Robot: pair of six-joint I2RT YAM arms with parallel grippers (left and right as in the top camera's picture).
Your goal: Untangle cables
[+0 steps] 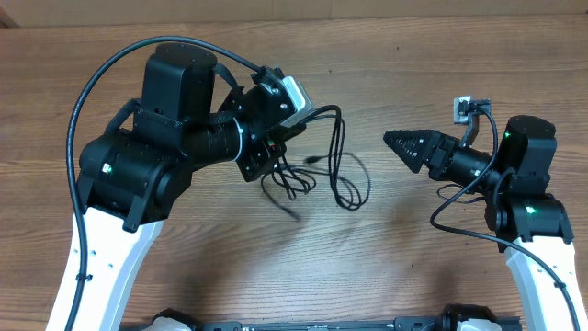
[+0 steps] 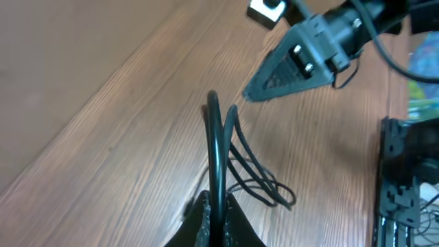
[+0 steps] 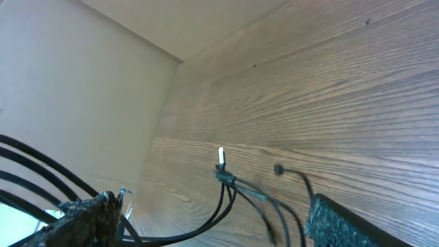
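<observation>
Cables (image 1: 342,173) hang from left gripper as a loose black tangle above wooden table (image 1: 303,276), with loops spread out just right of left gripper (image 2: 217,209). Left gripper jaws are pinched tight on a couple of strands. In the left wrist view those strands rise from the jaws, bend over and drop to loops in the air above the wood. Right gripper (image 1: 393,140) is right of the tangle, near but apart, tip pointing left at it. In the right wrist view its fingers (image 3: 346,219) are spread wide with nothing gripped. Strands meet at a pale plug tip (image 3: 220,156) sticking up, with a small dark plug end (image 3: 279,169) just right of it. Pinched strands may be one cable or two; the view is too tight to tell.
</observation>
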